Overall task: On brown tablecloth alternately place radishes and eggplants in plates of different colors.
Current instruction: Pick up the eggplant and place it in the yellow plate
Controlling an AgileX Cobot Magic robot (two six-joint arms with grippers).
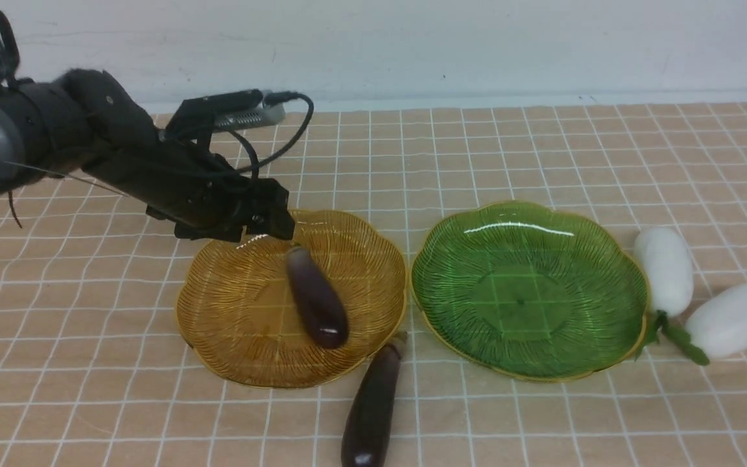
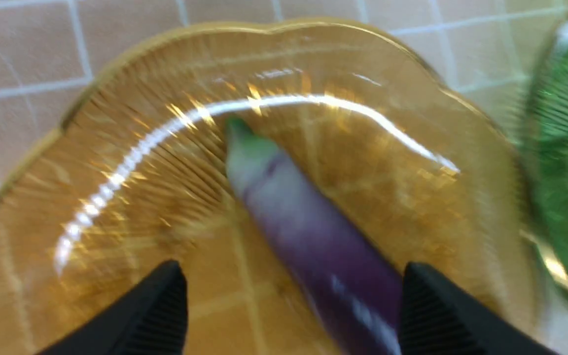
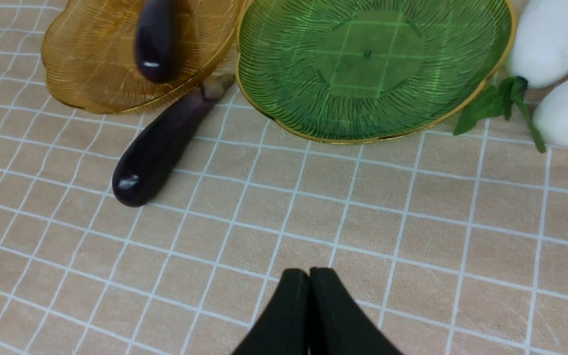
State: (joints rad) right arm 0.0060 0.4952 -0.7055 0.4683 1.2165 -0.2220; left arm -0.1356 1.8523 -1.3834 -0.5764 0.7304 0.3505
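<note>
One eggplant (image 1: 317, 298) lies in the amber plate (image 1: 237, 324) on the brown tablecloth (image 1: 542, 149). My left gripper (image 1: 276, 224) hovers open just above the plate's far rim; in the left wrist view (image 2: 291, 268) its fingers straddle the eggplant (image 2: 308, 227) without touching it. The second eggplant (image 1: 371, 408) lies on the cloth, its stem at the amber plate's near edge. The green plate (image 1: 529, 285) is empty. Two radishes (image 1: 665, 269) (image 1: 740, 321) lie on the cloth to its right. My right gripper (image 3: 308, 276) is shut and empty above bare cloth, out of the front view.
A white wall (image 1: 477, 45) runs along the table's far edge. My left arm (image 1: 56, 136) and its cable (image 1: 283, 143) reach over the cloth's left side. The two plates almost touch at the middle.
</note>
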